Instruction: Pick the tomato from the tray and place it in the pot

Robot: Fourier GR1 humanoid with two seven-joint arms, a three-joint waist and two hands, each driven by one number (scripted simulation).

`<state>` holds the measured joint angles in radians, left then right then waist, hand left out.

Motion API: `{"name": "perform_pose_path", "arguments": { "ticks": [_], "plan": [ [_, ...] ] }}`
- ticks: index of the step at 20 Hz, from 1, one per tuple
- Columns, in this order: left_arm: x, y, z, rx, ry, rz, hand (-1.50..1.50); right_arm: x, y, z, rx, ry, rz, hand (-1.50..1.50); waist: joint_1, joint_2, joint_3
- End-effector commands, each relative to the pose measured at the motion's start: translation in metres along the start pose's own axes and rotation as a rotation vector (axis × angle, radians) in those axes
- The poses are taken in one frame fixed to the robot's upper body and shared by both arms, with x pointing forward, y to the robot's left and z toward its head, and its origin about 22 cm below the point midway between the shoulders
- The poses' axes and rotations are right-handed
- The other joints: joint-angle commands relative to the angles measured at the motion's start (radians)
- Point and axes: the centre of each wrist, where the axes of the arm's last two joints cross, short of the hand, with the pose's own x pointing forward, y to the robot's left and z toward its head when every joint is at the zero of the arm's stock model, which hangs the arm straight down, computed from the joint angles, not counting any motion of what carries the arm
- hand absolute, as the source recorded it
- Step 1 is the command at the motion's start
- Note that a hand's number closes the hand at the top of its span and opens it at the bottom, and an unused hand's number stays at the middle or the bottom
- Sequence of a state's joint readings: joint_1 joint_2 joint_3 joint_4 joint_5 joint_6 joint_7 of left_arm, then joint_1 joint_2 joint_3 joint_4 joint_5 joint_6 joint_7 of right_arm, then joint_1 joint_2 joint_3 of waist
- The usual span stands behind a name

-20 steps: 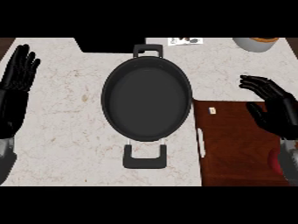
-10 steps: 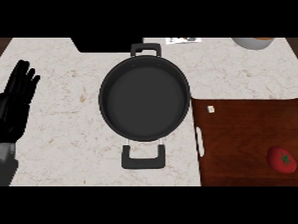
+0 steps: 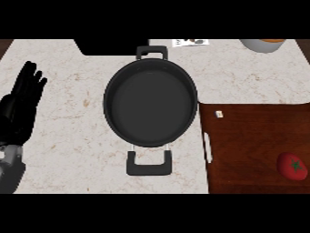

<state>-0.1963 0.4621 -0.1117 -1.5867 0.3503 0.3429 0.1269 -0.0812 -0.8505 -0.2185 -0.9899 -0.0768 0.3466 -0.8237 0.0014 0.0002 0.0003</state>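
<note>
The pale marbled surface (image 3: 70,150) carries my black oval pot (image 3: 150,105) at its middle, and just right of it the dark brown tray (image 3: 251,150), both where they were half a second ago. The tomato (image 3: 293,165) lies on the tray near its lower right corner, well apart from the pot and unmoved. My left hand (image 3: 17,109) rests at the left edge, fingers straight and open, as before; my right hand, over the tray a second ago, is out of view, and a cup or bowl (image 3: 263,44), I think, is cut off at the top right.
</note>
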Motion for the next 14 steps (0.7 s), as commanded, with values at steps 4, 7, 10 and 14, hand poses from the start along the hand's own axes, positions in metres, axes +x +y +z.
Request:
{"name": "perform_pose_path", "arguments": {
  "ticks": [4,7,10,14],
  "plan": [
    [-0.001,-0.006,0.0,0.005,0.005,0.004,0.0,0.034,-0.011,-0.016,0.439,0.119,0.179,-1.5,-0.001,0.0,-0.002],
    [0.009,-0.007,-0.003,0.014,-0.006,0.001,0.0,0.058,0.005,-0.043,0.52,0.151,0.269,-1.5,-0.006,-0.003,-0.003],
    [0.012,-0.006,0.006,-0.009,-0.006,0.002,0.0,0.059,0.033,-0.046,0.617,0.209,0.331,-1.5,0.006,-0.003,-0.002],
    [0.018,0.012,0.006,0.025,-0.001,-0.003,0.0,0.079,0.05,-0.043,0.665,0.251,0.34,-1.5,-0.007,-0.004,-0.001]
  ]
}}
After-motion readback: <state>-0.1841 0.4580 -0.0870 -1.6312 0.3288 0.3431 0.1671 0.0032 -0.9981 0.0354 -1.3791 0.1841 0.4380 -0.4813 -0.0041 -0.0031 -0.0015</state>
